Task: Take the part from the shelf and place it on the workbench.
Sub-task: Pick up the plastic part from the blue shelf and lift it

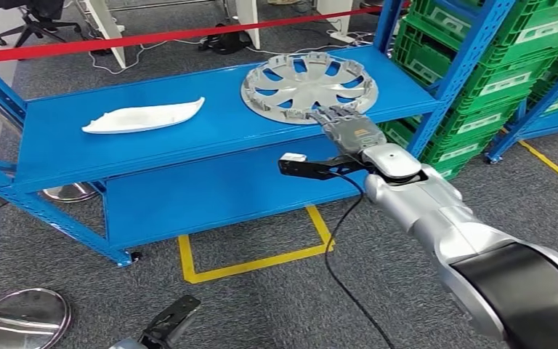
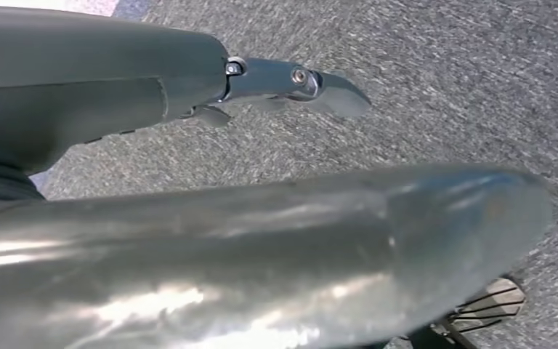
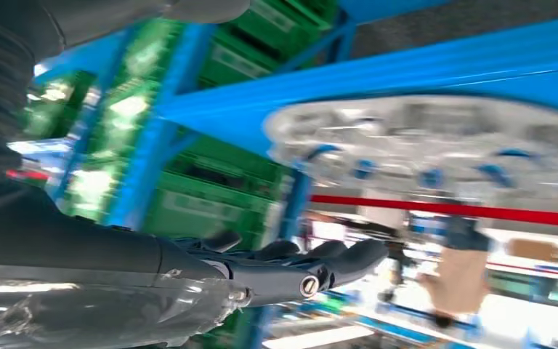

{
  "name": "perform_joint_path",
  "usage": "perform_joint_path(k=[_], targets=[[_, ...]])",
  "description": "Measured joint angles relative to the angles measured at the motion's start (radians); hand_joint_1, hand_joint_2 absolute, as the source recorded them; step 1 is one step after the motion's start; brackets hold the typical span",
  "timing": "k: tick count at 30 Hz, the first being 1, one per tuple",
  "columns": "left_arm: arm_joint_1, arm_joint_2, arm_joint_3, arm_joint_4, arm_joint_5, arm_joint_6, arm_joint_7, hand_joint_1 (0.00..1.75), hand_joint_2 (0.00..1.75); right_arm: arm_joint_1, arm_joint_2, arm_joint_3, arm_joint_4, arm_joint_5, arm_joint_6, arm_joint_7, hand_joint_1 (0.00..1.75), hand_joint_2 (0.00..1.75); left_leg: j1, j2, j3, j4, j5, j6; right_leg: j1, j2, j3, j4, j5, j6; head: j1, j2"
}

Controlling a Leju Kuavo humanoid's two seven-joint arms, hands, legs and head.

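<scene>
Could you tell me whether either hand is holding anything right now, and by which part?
Nothing is held. The right hand reaches, fingers extended, at the near rim of the round silver plastic wheel cover; the left hand hangs empty.

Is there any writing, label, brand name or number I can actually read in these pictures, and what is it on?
No text can be read.
Green crates: white labels on their fronts, too small to read in the head view and blurred in the right wrist view.
Wheel cover on the blue shelf: no visible lettering.
White part: no markings.
Yellow floor tape and red barrier tape: plain colour, no words.
</scene>
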Motion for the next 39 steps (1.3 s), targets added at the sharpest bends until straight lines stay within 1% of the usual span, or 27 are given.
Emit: perform_joint_path(k=[2, 4, 5, 6, 7, 9, 11, 12, 14, 16, 17, 19, 20, 21, 22, 23, 24, 25, 26, 27, 29, 31, 33, 35, 36, 37, 39], targets=[[-0.001, 0.0, 0.0, 0.0, 0.0, 0.0, 0.0, 0.0, 0.0, -0.002, -0.001, 0.0, -0.001, 0.0, 0.0, 0.001, 0.0, 1.75, 0.0, 0.002, -0.042, 0.081, -0.044, -0.009, -0.003, 0.0, 0.003, -0.002, -0.003, -0.012, -0.005, 0.0], [-0.001, 0.0, 0.0, 0.0, 0.0, 0.0, 0.0, 0.0, 0.0, 0.001, 0.0, 0.001, 0.0, 0.0, 0.0, 0.0, 0.0, 1.75, 0.0, 0.003, -0.124, 0.225, -0.102, -0.013, -0.002, 0.001, 0.005, -0.002, -0.007, -0.018, -0.009, 0.0], [0.0, 0.001, 0.0, 0.0, 0.0, 0.0, 0.0, 0.0, 0.0, 0.003, 0.0, 0.001, 0.0, 0.0, 0.0, 0.0, 0.0, 1.75, 0.0, 0.003, -0.158, 0.278, -0.111, -0.013, -0.002, 0.001, 0.007, -0.002, -0.009, -0.019, -0.009, 0.0], [0.002, 0.001, 0.0, 0.0, 0.0, 0.0, 0.0, 0.0, 0.0, 0.004, 0.0, 0.002, 0.0, 0.0, 0.0, 0.0, 0.0, 1.75, 0.0, 0.003, -0.176, 0.295, -0.098, -0.011, -0.001, 0.001, 0.009, -0.001, -0.012, -0.019, -0.009, 0.0], [0.002, 0.001, 0.0, 0.0, 0.0, 0.0, 0.0, 0.0, 0.0, 0.005, 0.0, 0.003, 0.0, 0.0, 0.0, 0.0, 0.0, 1.75, 0.0, 0.003, -0.173, 0.272, -0.066, -0.008, 0.0, 0.002, 0.013, -0.001, -0.014, -0.019, -0.009, 0.0], [0.002, 0.002, 0.0, 0.0, 0.0, 0.0, 0.0, 0.0, 0.0, 0.004, 0.0, 0.004, 0.0, -0.001, 0.0, 0.0, 0.0, 1.75, -0.002, 0.003, -0.123, 0.144, 0.024, 0.001, 0.001, 0.003, 0.025, -0.001, -0.022, -0.013, -0.009, 0.0], [0.0, 0.002, 0.0, 0.0, 0.0, 0.0, 0.0, 0.0, 0.0, 0.001, 0.0, 0.004, 0.0, -0.002, 0.0, 0.0, 0.0, 1.75, -0.004, 0.004, -0.07, 0.027, 0.065, 0.01, 0.005, 0.004, 0.031, 0.001, -0.031, -0.004, -0.008, 0.0], [0.0, 0.002, 0.0, 0.0, 0.0, 0.0, 0.0, 0.0, 0.0, 0.0, 0.0, 0.004, 0.0, -0.002, 0.0, 0.0, 0.0, 1.75, -0.006, 0.005, -0.058, 0.003, 0.065, 0.014, 0.007, 0.005, 0.031, 0.001, -0.034, 0.001, -0.008, 0.0], [-0.001, 0.002, 0.0, 0.0, -0.001, 0.0, 0.0, 0.0, 0.0, 0.0, 0.0, 0.005, -0.001, -0.003, 0.0, -0.001, 0.0, 1.75, -0.005, 0.004, -0.053, -0.006, 0.058, 0.021, 0.005, 0.004, 0.032, -0.001, -0.037, 0.012, -0.007, 0.0], [-0.001, 0.001, 0.0, 0.0, -0.001, 0.0, 0.0, 0.0, 0.0, -0.002, -0.001, 0.005, -0.001, -0.003, -0.001, -0.001, 0.0, 1.75, -0.002, 0.004, -0.045, -0.011, 0.059, 0.032, 0.004, 0.001, 0.021, 0.026, -0.055, 0.023, -0.003, 0.0], [-0.001, 0.001, 0.0, 0.0, -0.001, 0.0, 0.0, 0.0, 0.0, -0.003, -0.001, 0.005, -0.001, -0.003, 0.0, -0.002, 0.0, 1.75, 0.001, 0.004, -0.04, -0.013, 0.058, 0.036, 0.004, 0.0, -0.001, 0.07, -0.076, 0.029, 0.0, 0.0], [-0.002, 0.0, 0.0, 0.0, -0.001, 0.0, 0.0, 0.0, 0.0, -0.003, -0.001, 0.005, 0.0, -0.003, 0.0, -0.002, 0.0, 1.75, 0.001, 0.004, -0.036, -0.013, 0.053, 0.042, 0.003, -0.002, -0.073, 0.206, -0.129, 0.036, 0.005, 0.0], [-0.001, 0.0, 0.0, 0.0, -0.001, 0.0, 0.0, 0.0, 0.0, -0.001, -0.001, 0.006, 0.0, -0.003, 0.001, -0.002, 0.0, 1.75, 0.001, 0.004, -0.035, -0.013, 0.051, 0.043, 0.003, -0.002, -0.108, 0.263, -0.144, 0.038, 0.005, 0.0], [0.0, 0.0, 0.0, 0.0, -0.001, 0.0, 0.0, 0.0, 0.0, 0.002, -0.001, 0.006, 0.0, -0.003, 0.001, -0.002, 0.0, 1.75, 0.001, 0.004, -0.032, -0.012, 0.048, 0.043, 0.002, -0.002, -0.129, 0.288, -0.14, 0.039, 0.006, 0.0], [0.0, 0.0, 0.0, 0.0, -0.001, 0.0, 0.0, 0.0, 0.0, 0.004, -0.001, 0.007, 0.0, -0.003, 0.001, -0.002, 0.0, 1.75, 0.001, 0.002, -0.029, -0.011, 0.044, 0.041, 0.001, -0.003, -0.131, 0.273, -0.117, 0.04, 0.006, 0.0], [0.001, 0.0, 0.0, 0.0, -0.001, 0.0, 0.0, 0.0, 0.0, 0.004, -0.001, 0.007, 0.001, -0.003, 0.001, -0.002, 0.0, 1.75, 0.001, 0.001, -0.024, -0.01, 0.039, 0.039, 0.0, -0.003, -0.112, 0.22, -0.077, 0.039, 0.006, 0.0], [0.001, 0.0, 0.0, 0.0, -0.001, 0.0, 0.0, 0.0, 0.0, 0.002, -0.001, 0.006, 0.001, -0.003, 0.001, -0.002, 0.0, 1.75, 0.002, 0.0, -0.019, -0.009, 0.033, 0.035, -0.001, -0.004, -0.082, 0.148, -0.034, 0.039, 0.006, 0.0], [0.001, 0.0, 0.0, 0.0, -0.001, 0.0, 0.0, 0.0, 0.0, 0.0, -0.001, 0.006, 0.001, -0.003, 0.001, -0.002, 0.0, 1.75, 0.0, -0.001, -0.015, -0.006, 0.027, 0.029, -0.002, -0.004, -0.05, 0.08, -0.006, 0.037, 0.007, 0.0], [0.0, 0.001, 0.0, 0.0, -0.001, 0.0, 0.0, 0.0, 0.0, -0.002, -0.001, 0.007, 0.001, -0.003, 0.002, -0.002, 0.0, 1.75, -0.003, -0.002, -0.013, -0.004, 0.022, 0.024, -0.002, -0.003, -0.026, 0.033, 0.009, 0.032, 0.007, 0.0], [0.0, 0.001, 0.0, 0.0, -0.001, 0.0, 0.0, 0.0, 0.0, -0.001, -0.001, 0.007, 0.001, -0.003, 0.002, -0.002, 0.0, 1.75, -0.005, -0.002, -0.013, -0.003, 0.019, 0.019, -0.002, -0.002, -0.014, 0.01, 0.011, 0.026, 0.005, 0.0], [0.0, 0.002, 0.0, 0.0, -0.001, 0.0, 0.0, 0.0, 0.0, 0.001, -0.001, 0.008, 0.001, -0.003, 0.003, -0.001, 0.0, 1.75, -0.006, -0.002, -0.012, -0.004, 0.016, 0.012, -0.001, 0.0, -0.011, 0.008, 0.003, 0.009, 0.002, 0.0], [-0.001, 0.002, 0.0, 0.0, -0.001, 0.0, 0.0, 0.0, 0.0, 0.001, -0.002, 0.007, 0.0, -0.003, 0.003, 0.0, 0.0, 1.75, -0.005, 0.0, -0.018, 0.016, -0.002, 0.003, -0.003, 0.001, -0.007, 0.007, -0.001, -0.004, -0.002, 0.0], [-0.003, 0.002, 0.0, 0.0, -0.002, 0.0, 0.0, 0.0, 0.0, 0.0, -0.002, 0.007, 0.0, -0.004, 0.003, 0.001, 0.0, 1.75, -0.004, 0.002, -0.067, 0.111, -0.051, -0.005, -0.004, 0.001, -0.003, 0.005, -0.004, -0.014, -0.008, 0.0], [-0.002, 0.002, 0.0, 0.0, -0.002, 0.0, 0.0, 0.0, 0.0, 0.005, -0.002, 0.007, 0.0, -0.004, 0.003, 0.001, 0.0, 1.75, -0.004, 0.002, -0.147, 0.247, -0.097, -0.008, -0.003, 0.002, -0.001, 0.005, -0.008, -0.019, -0.012, 0.0], [0.0, 0.002, 0.0, 0.0, -0.002, 0.0, 0.0, 0.0, 0.0, 0.007, -0.002, 0.008, 0.0, -0.004, 0.003, 0.001, 0.0, 1.75, -0.004, 0.002, -0.174, 0.283, -0.096, -0.008, -0.002, 0.002, 0.001, 0.006, -0.01, -0.02, -0.012, 0.0], [0.001, 0.002, 0.0, 0.0, -0.002, 0.0, 0.0, 0.0, 0.0, 0.009, -0.002, 0.008, 0.0, -0.004, 0.004, 0.001, 0.0, 1.75, -0.004, 0.002, -0.183, 0.283, -0.075, -0.006, -0.001, 0.002, 0.004, 0.006, -0.012, -0.02, -0.012, 0.0], [0.002, 0.002, 0.0, 0.0, -0.002, 0.0, 0.0, 0.0, 0.0, 0.009, -0.002, 0.008, 0.0, -0.004, 0.003, 0.001, 0.0, 1.75, -0.004, 0.002, -0.147, 0.181, 0.007, 0.001, -0.001, 0.003, 0.014, 0.006, -0.018, -0.017, -0.012, 0.0]])
